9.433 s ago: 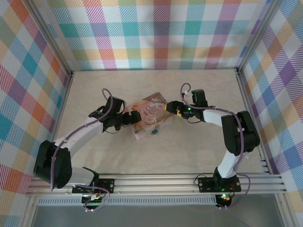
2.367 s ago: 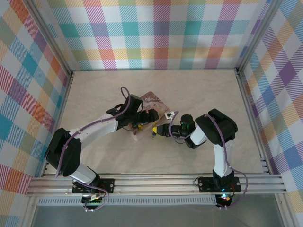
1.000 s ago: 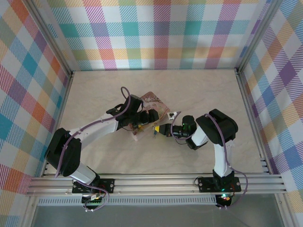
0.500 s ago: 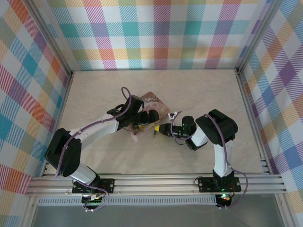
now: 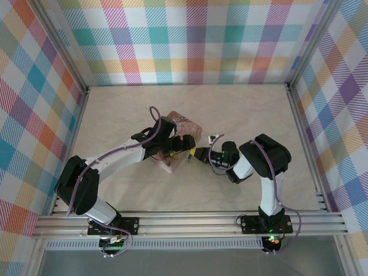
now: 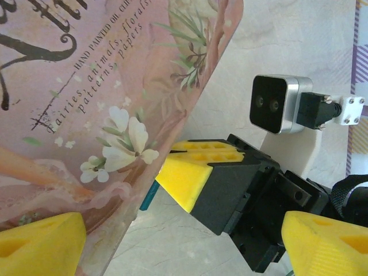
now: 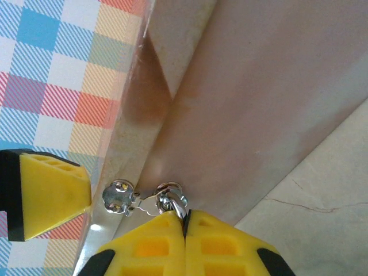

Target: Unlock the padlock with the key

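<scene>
The pink illustrated tin box (image 5: 181, 123) lies mid-table, and its lid (image 6: 86, 86) takes up the upper left of the left wrist view. My right gripper (image 7: 185, 221) is shut on a thin silvery shackle (image 7: 176, 202) that passes through a ring beside the box's riveted clasp (image 7: 118, 195). A teal sliver of the padlock body (image 6: 148, 198) peeks out under the box edge, at the right gripper's yellow finger (image 6: 192, 172). My left gripper (image 6: 184, 233) stands open, with one finger (image 6: 40, 244) against the box. I cannot make out the key.
The right arm's wrist camera (image 6: 275, 103) hangs just past the box. Checked walls (image 5: 190, 40) close the table in on three sides. Both arms meet mid-table, with bare marble-look surface (image 5: 115, 109) around them.
Over the last second my right gripper has edged a little away from the arm bases, still shut at the box's front. The box has shifted slightly with it. The left arm has barely moved.
</scene>
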Controlling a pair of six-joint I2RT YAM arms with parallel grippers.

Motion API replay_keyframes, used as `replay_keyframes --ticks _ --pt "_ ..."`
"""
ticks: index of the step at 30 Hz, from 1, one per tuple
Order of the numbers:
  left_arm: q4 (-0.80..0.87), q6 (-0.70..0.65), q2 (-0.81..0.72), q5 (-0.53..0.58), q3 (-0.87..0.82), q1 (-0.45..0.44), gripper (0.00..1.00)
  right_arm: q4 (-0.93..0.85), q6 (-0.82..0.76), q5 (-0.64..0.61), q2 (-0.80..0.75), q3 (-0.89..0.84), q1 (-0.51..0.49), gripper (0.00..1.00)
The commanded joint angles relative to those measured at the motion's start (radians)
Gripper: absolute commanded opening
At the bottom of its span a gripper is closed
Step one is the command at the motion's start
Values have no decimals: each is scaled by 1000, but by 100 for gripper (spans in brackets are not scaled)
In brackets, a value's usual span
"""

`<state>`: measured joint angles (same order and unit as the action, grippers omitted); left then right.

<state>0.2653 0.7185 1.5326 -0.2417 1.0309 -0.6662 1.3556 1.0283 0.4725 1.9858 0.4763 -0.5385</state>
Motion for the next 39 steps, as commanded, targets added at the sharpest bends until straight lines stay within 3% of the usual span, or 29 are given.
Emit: replay_keyframes --ticks 1,19,28,39 --pt "87 18 32 -30 -23 -19 89 51 31 -73 -19 12 -1 1" --pt "91 18 25 -4 -35 -21 89 17 37 -129 -26 41 -6 1" --pt "112 14 2 41 -53 8 92 -69 -40 -160 -126 -15 12 1" --pt "116 -24 -14 32 -61 106 92 -270 -148 -146 -297 -56 28 1"
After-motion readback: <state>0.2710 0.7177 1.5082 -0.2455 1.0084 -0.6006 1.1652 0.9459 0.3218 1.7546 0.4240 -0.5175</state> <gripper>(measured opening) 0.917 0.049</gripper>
